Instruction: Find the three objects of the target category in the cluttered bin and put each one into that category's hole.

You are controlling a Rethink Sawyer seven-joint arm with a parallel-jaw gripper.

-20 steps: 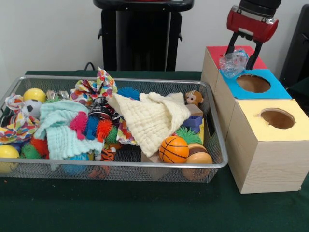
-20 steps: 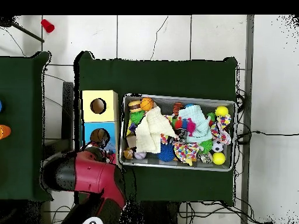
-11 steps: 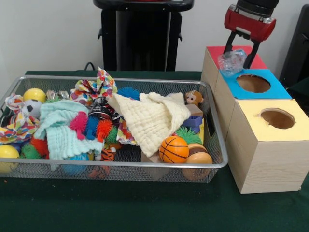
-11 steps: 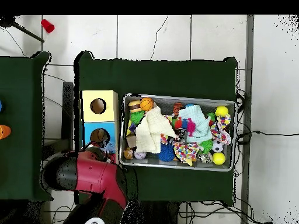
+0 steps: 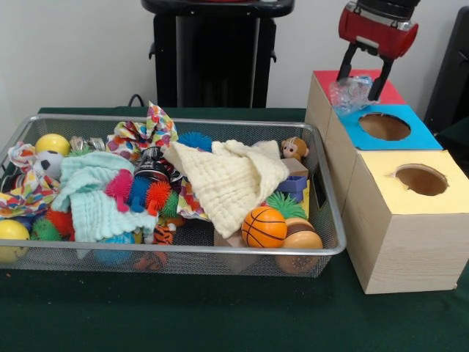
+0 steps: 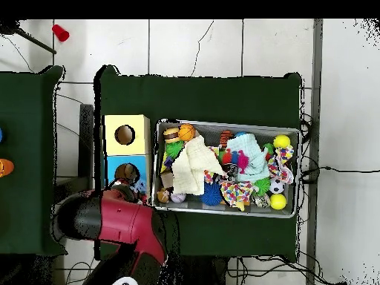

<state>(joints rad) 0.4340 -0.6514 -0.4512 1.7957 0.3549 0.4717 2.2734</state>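
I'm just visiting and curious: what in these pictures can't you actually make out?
- Red box top, front view: whether it has a hole; the gripper and the clear crinkly thing between its fingers cover it.
- Same box, overhead view: hidden under the arm.
- Clear thing: too glassy to name.
- Bin: items under the cream cloth are hidden.
- Hole interiors: dark.

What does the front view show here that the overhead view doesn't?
Only the front view shows the hand with a clear crinkly item between its fingers, over the red box top. Only the overhead view shows the floor tiles and a second green table. Both show the mesh bin and the blue and yellow holes.
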